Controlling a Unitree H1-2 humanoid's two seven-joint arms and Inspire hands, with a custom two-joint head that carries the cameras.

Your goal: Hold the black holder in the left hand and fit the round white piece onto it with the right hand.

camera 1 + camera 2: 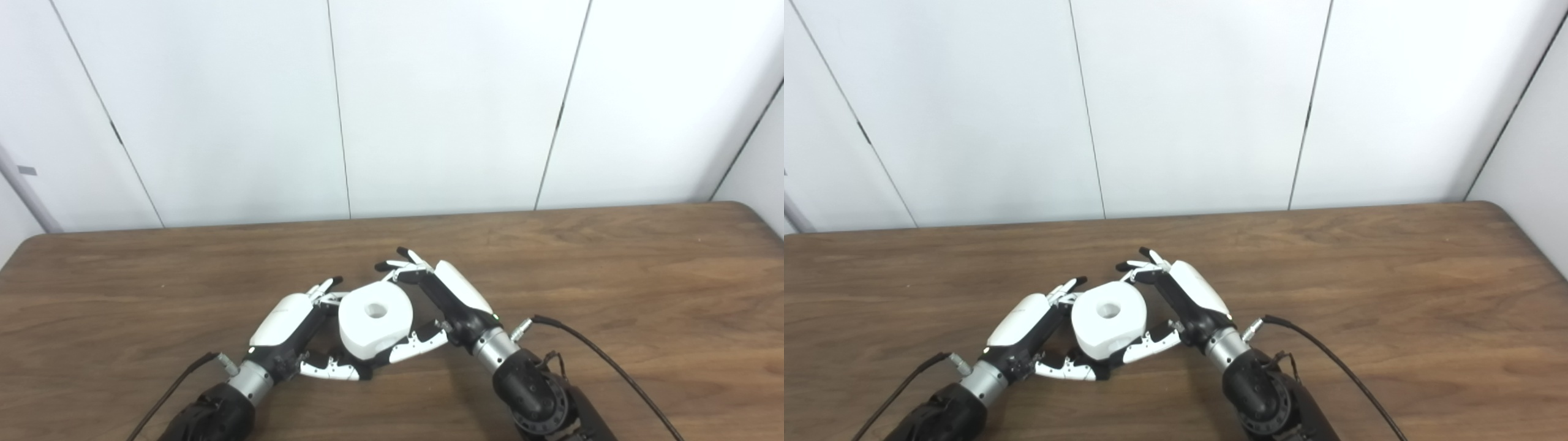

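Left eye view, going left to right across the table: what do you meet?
Left hand → round white piece → right hand → black cable.

A matt white piece [375, 318], smooth like moulded plastic, sits between each robot hand, left [288, 324] and right [456, 297], shelled in glossy white and black plastic with brushed-metal wrists, above a brown wood-grain tabletop [612, 275] with dull sheen.
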